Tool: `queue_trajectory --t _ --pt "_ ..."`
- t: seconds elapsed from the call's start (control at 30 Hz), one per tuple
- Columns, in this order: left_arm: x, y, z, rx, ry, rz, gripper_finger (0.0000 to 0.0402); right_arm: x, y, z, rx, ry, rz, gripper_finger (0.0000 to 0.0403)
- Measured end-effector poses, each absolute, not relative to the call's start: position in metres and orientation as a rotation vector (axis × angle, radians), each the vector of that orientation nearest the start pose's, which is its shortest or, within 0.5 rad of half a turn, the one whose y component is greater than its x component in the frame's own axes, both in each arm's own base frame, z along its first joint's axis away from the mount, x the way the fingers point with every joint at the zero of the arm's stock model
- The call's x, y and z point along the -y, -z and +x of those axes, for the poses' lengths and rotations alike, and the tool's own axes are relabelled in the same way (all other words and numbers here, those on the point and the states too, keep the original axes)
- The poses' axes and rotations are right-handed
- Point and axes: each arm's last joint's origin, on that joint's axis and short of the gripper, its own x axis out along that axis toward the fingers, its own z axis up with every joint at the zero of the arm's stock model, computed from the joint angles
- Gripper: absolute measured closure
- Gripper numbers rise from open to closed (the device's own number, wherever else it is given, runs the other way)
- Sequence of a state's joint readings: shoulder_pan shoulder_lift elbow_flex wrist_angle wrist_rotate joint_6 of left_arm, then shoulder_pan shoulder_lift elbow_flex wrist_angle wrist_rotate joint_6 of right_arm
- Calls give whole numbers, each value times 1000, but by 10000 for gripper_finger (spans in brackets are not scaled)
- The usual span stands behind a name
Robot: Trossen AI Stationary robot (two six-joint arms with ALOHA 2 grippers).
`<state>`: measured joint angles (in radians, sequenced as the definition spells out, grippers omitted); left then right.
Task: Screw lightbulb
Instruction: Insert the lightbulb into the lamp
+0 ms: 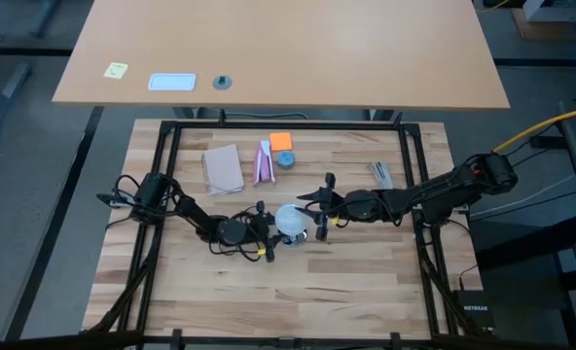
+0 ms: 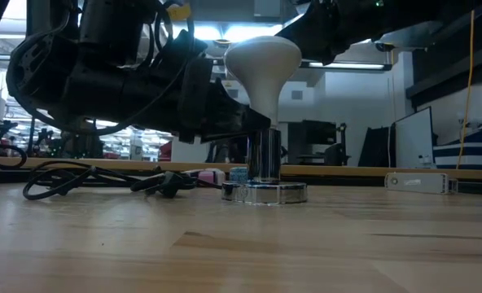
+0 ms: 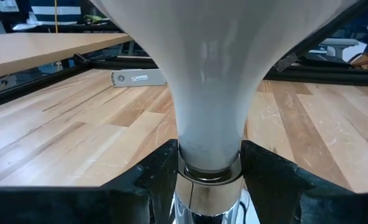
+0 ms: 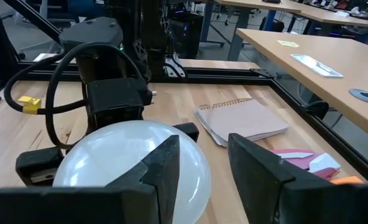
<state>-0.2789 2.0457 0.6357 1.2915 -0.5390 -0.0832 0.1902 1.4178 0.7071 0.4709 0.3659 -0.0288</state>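
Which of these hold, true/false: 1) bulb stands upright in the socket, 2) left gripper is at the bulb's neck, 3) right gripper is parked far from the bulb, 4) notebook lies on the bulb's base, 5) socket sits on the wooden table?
1) True: the lightbulb stands upright in the socket.
2) True: the left gripper has its fingers on either side of the neck.
3) False: the right gripper is right at the globe.
4) False: the notebook lies apart, farther back.
5) True: it rests on the table.

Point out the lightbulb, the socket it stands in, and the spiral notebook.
lightbulb [image 2: 263, 61]: low view, on its white globe.
socket [image 2: 264, 192]: low view, on its silvery round base.
spiral notebook [image 4: 243, 121]: right wrist view, on its tan cover.
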Motion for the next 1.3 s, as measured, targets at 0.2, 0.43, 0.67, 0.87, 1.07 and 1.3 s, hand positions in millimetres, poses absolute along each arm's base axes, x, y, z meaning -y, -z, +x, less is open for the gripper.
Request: queue_trajectory --t 0.2,0.43,0.67,0.87,1.07,1.3 --pt "76 -95 323 -94 -263 -72 235 -47 -228 293 -234 152 -92 260" --pt "73 -95 324 -91 -261 -135 209 -46 -228 293 -234 152 -92 260" --pt "73 -95 323 -91 -261 -113 159 -46 -227 293 -234 152 -95 260" --pt "74 -97 323 -73 -254 -77 153 -47 -227 293 -236 120 -103 260" --pt "77 -99 323 -63 -243 -67 153 -48 -225 293 -265 104 -123 260" --pt "83 -104 321 -18 -222 -62 153 -48 -224 293 -280 105 -119 260"
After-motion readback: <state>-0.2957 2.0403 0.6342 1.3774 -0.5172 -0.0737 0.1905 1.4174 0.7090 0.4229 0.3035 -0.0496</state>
